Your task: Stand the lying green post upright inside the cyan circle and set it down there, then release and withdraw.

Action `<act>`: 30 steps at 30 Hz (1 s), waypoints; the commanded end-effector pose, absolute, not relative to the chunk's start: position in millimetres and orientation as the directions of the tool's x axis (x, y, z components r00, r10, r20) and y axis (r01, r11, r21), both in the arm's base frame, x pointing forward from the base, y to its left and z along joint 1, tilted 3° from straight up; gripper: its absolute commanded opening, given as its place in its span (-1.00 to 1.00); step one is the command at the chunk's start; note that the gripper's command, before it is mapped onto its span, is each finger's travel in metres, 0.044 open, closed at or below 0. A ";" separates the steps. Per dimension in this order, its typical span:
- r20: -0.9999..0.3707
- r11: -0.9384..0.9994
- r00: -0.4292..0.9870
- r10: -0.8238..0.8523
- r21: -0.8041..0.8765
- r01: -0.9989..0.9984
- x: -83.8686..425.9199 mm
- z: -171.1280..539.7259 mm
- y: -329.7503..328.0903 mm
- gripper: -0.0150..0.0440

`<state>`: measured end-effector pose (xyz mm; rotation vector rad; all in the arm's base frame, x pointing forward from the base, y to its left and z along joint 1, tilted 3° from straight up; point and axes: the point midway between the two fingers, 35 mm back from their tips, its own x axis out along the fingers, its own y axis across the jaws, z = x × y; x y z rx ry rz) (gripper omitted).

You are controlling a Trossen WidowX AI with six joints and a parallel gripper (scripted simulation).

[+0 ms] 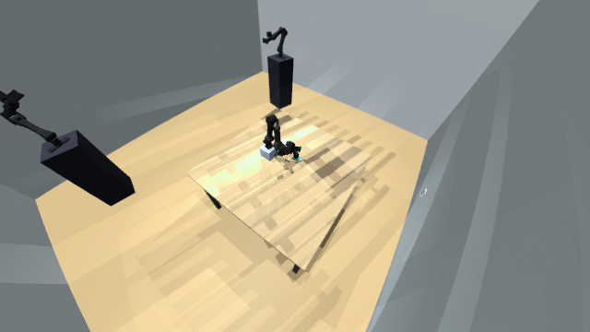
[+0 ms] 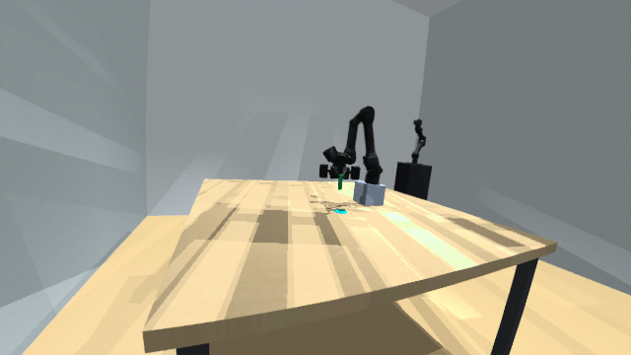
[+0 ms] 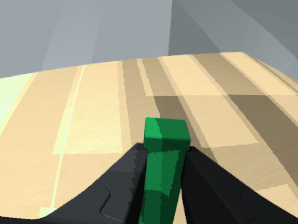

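Worktop [image 2: 276, 256]: carries arm base block, circle.
Base block [image 2: 369, 192]: on far part of worktop, right of circle in exterior view.
Circle [image 2: 340, 211]: flat on worktop, nearer camera than block.
Gripper [image 2: 339, 174]: above worktop, behind circle, left of block.
Post [image 2: 340, 181]: upright between gripper fingers, clear of worktop, hanging below gripper.
Pedestal [image 2: 412, 179]: on floor behind worktop, right of block.

You see a wooden table [image 2: 276, 256] with a top of pale and darker tan planks and black legs, standing on a plank floor [image 1: 138, 258] of similar colour. On the table top lies a small cyan circle [image 2: 340, 211], flat on the wood. Near it, toward the far edge, a grey block [image 2: 369, 192] sits on the table, carrying the arm's base.
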<state>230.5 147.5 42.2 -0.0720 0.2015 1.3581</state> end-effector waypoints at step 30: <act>-0.112 0.184 0.179 0.977 0.032 -0.982 212.5 50.4 139.9 -0.42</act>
